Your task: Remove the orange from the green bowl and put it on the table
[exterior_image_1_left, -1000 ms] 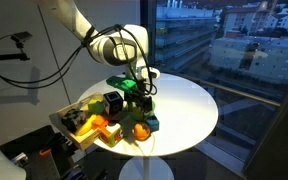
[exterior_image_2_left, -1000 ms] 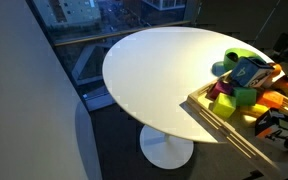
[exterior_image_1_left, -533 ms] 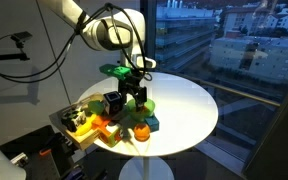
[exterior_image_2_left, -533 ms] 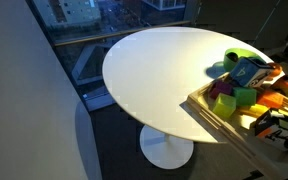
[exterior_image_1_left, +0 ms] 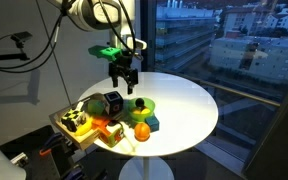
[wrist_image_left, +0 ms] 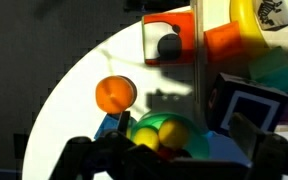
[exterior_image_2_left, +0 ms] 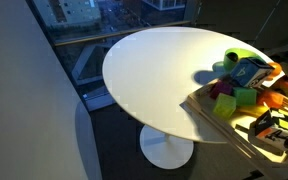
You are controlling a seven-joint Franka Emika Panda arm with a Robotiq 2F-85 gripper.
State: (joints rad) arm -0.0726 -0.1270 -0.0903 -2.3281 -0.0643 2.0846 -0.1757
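The gripper is hovering above the round white surface, with its jaws standing apart and gripping nothing. The orange is resting on the surface, outside the green bowl and just beside a teal cube. A wooden tray of toys is sitting near the bowl.

place: office-like lab room, high up | evidence: tall floor-to-ceiling glass window onto city buildings at dusk | round white pedestal table | black camera on a boom arm | dark grey floor
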